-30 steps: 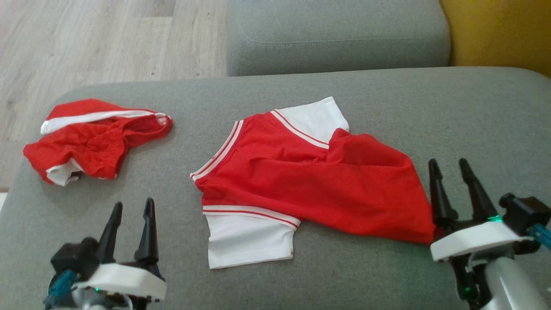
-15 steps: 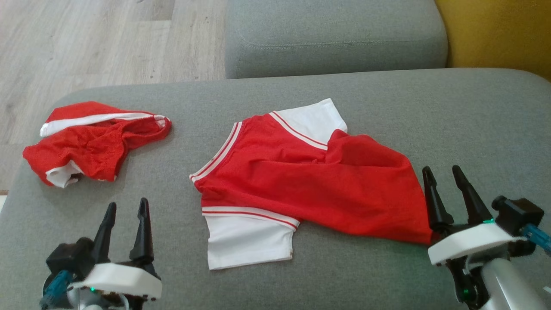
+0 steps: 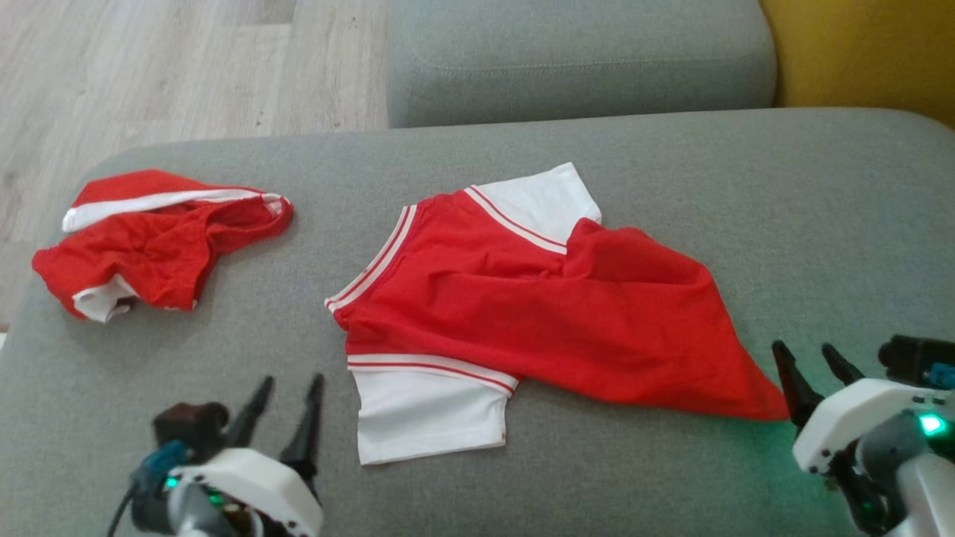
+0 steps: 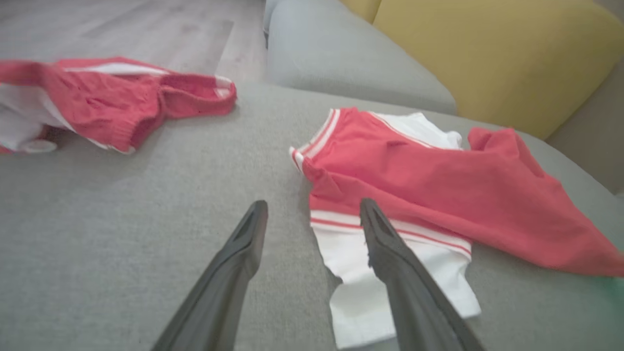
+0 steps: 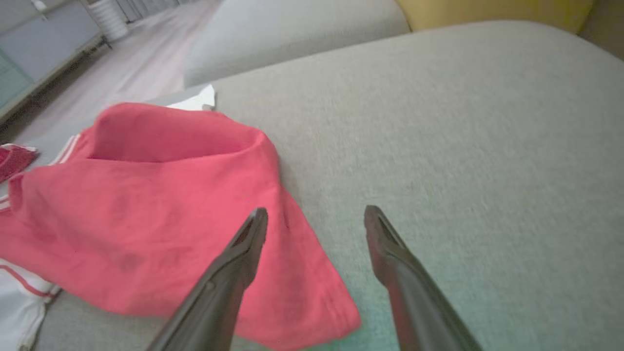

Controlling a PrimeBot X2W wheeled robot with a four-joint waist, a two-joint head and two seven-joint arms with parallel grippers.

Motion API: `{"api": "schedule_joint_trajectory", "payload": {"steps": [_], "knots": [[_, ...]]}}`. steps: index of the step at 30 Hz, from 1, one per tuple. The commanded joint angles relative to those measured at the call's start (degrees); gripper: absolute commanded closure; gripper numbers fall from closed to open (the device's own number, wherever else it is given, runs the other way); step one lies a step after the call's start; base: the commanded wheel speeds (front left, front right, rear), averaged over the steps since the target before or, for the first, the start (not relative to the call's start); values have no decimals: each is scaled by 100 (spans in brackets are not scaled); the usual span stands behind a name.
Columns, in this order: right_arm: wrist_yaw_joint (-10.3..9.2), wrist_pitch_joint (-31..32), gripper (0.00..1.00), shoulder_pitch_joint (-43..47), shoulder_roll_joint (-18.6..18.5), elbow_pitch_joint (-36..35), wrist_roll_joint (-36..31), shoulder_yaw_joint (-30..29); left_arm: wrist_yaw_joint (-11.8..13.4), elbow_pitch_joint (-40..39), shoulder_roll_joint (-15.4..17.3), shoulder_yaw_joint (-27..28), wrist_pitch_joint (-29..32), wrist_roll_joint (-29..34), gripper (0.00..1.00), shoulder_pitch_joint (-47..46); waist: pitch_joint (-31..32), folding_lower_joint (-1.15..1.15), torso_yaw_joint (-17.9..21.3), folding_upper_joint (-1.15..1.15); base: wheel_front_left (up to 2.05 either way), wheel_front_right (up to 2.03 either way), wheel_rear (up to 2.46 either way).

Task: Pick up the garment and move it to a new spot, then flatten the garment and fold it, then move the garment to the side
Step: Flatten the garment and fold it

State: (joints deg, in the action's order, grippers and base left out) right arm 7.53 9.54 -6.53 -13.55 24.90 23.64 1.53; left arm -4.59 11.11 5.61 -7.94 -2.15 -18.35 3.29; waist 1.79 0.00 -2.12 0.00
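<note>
In the head view, a red T-shirt (image 3: 537, 313) with white sleeves lay roughly flat in the middle of a grey sofa cushion (image 3: 671, 186). Its body was rumpled and drawn out to a pointed hem corner on the right. A crumpled red-and-white garment (image 3: 157, 242) sat well apart to the T-shirt's left, on the same cushion. The left claw (image 3: 292, 380) stood just left of the T-shirt's near white sleeve (image 3: 429, 418), its fingers spread and nothing between them. The right claw (image 3: 803, 347) stood just beside the T-shirt's hem corner, likewise released and empty. Beyond the T-shirt were a second grey cushion (image 3: 582, 60), a yellow cushion (image 3: 858, 52) and a pale wooden floor (image 3: 149, 67).

In the left wrist view, the left claw (image 4: 313, 204) was splayed wide. One finger crossed in front of the T-shirt's (image 4: 438, 185) white sleeve (image 4: 390, 273) and the other stood over bare grey cushion to the sleeve's left. Whether the finger touched the sleeve could not be told. The crumpled garment (image 4: 112, 102) lay far to the T-shirt's left.

In the right wrist view, the right claw (image 5: 316, 210) was open over the T-shirt's (image 5: 146, 204) hem. One finger lay in front of the red cloth and the other over the grey cushion (image 5: 463, 122) to the T-shirt's right. It gripped nothing.
</note>
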Motion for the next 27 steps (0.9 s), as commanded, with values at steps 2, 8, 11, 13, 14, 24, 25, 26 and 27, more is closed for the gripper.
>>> {"api": "schedule_joint_trajectory", "payload": {"steps": [2, 8, 11, 13, 14, 24, 25, 26, 27], "knots": [[-4, 350, 0, -92, -56, -265, -57, -107, -46, -265, 77, 56, 310, -111, 0, -118, -51, 0, -6, 0, 0, 0, 0], [-4, 1237, 0, 59, 196, -516, -295, -565, -111, -248, 19, -239, 1236, -446, 0, 36, -235, 0, -15, 0, 0, 0, 0], [-4, 1590, 0, 89, 334, -600, -396, -694, -131, -147, -15, -379, 1529, -555, 0, 4, -343, 0, -26, 0, 0, 0, 0], [-4, 1737, 0, 89, 413, -637, -468, -775, -137, -54, -36, -473, 1669, -578, 0, -59, -412, 0, -35, 0, 0, 0, 0], [-4, 1774, 0, 77, 443, -652, -509, -803, -138, 5, -45, -514, 1731, -584, 0, -100, -440, 0, -39, 0, 0, 0, 0], [-4, 2008, 0, -97, 705, -540, -704, -897, -46, 488, -77, -636, 1660, -476, 0, -585, -636, 0, -23, 0, 0, 0, 0], [-4, 2020, 0, -100, 718, -535, -724, -902, -32, 527, -70, -637, 1621, -450, 0, -631, -644, 0, -24, 0, 0, 0, 0], [-4, 2019, 0, -102, 733, -534, -738, -909, -27, 571, -71, -639, 1594, -441, 0, -675, -652, 0, -25, 0, 0, 0, 0], [-4, 2023, 0, -99, 745, -524, -751, -914, -30, 623, -77, -643, 1577, -455, 0, -718, -661, 0, -26, 0, 0, 0, 0]]}}
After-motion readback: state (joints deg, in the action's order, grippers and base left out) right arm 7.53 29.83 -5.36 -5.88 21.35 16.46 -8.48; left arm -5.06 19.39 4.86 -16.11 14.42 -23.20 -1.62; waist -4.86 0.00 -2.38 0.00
